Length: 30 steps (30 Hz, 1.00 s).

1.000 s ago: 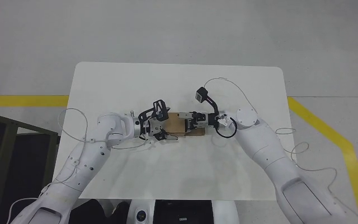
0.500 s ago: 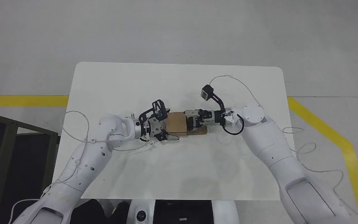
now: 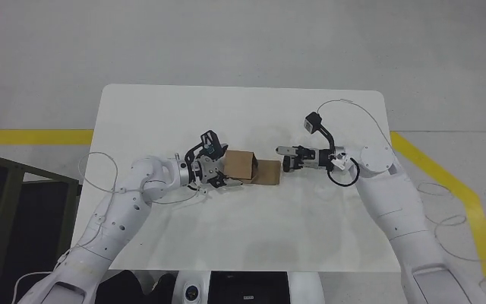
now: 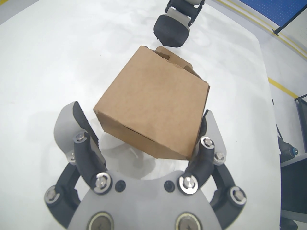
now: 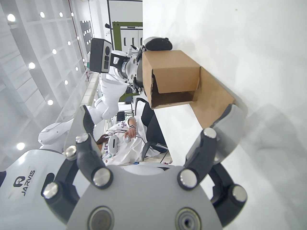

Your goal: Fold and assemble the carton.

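Note:
A brown carton (image 3: pixel 244 165) lies on its side in the middle of the white table (image 3: pixel 152 114). In the left wrist view the carton's (image 4: pixel 153 106) closed end sits between my left gripper's (image 4: pixel 141 118) open fingers; one finger (image 4: pixel 206 126) touches a corner and the other stands just clear. Seen from above, my left gripper (image 3: pixel 215 162) is at the carton's left end. My right gripper (image 3: pixel 285 161) is open, a short way off the right end. The right wrist view shows the carton's (image 5: pixel 168 65) open mouth facing my right gripper (image 5: pixel 156 114), with one flap (image 5: pixel 211 96) flat on the table.
Bare white tabletop surrounds the carton on all sides. Thin white cables (image 3: pixel 99 178) loop off both arms over the table. A dark frame (image 3: pixel 23 197) stands on the floor beyond the table's left edge.
My right gripper has drawn back to the right, out of contact with the carton, leaving the open end and flap exposed. My left gripper stays at the carton's left end.

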Available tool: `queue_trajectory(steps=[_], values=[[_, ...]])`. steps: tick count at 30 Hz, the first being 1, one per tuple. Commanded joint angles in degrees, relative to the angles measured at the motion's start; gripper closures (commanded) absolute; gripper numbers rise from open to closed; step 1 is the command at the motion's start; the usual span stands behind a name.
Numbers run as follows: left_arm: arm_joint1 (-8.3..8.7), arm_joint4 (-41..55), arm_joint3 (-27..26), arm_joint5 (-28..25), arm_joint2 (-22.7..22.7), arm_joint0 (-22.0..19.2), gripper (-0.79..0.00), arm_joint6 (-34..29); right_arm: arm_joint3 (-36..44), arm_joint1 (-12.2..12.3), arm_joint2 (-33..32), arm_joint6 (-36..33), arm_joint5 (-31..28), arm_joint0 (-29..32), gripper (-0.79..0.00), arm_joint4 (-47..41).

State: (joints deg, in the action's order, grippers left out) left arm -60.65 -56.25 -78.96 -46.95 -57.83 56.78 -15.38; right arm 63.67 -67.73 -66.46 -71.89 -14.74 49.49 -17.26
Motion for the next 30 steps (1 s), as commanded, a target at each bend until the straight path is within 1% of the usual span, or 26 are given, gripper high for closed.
queue_trajectory(steps=[1, 4, 7, 16, 23, 26, 30], values=[[-0.01, 0.1, -0.1, 0.1, -0.1, 0.0, -0.785, -0.1, 2.3, 0.5, -0.9, 0.1, 0.8, 2.0, -0.785, 0.5], [-0.03, 0.3, -0.3, 0.2, -0.2, 0.1, -0.785, -0.2, 4.1, 0.9, -1.3, 0.4, 1.8, 4.1, -0.785, 0.9], [-0.03, 0.1, -0.5, 0.3, -0.2, 0.1, -0.785, -0.2, 4.0, 0.7, -0.4, 0.8, 1.7, 5.2, -0.785, 0.0], [0.00, -0.2, -0.8, 0.3, -0.4, 0.3, -0.785, -0.6, -0.6, -0.2, 3.2, 1.3, -2.1, 3.8, -0.785, -2.1], [-0.07, -0.3, -1.4, 0.5, -0.4, 0.5, -0.785, -0.6, -4.6, -1.0, 4.7, 0.0, -6.4, 2.6, -0.785, -6.5], [-0.11, -0.6, -1.5, 0.6, -0.3, 0.5, -0.785, -0.5, -7.1, -1.6, 5.4, -1.3, -9.3, 1.8, -0.785, -10.1], [-0.14, -0.6, -1.4, 0.6, -0.3, 0.5, -0.785, -0.5, -9.7, -2.2, 6.5, -3.9, -13.2, 0.0, -0.785, -11.5]])
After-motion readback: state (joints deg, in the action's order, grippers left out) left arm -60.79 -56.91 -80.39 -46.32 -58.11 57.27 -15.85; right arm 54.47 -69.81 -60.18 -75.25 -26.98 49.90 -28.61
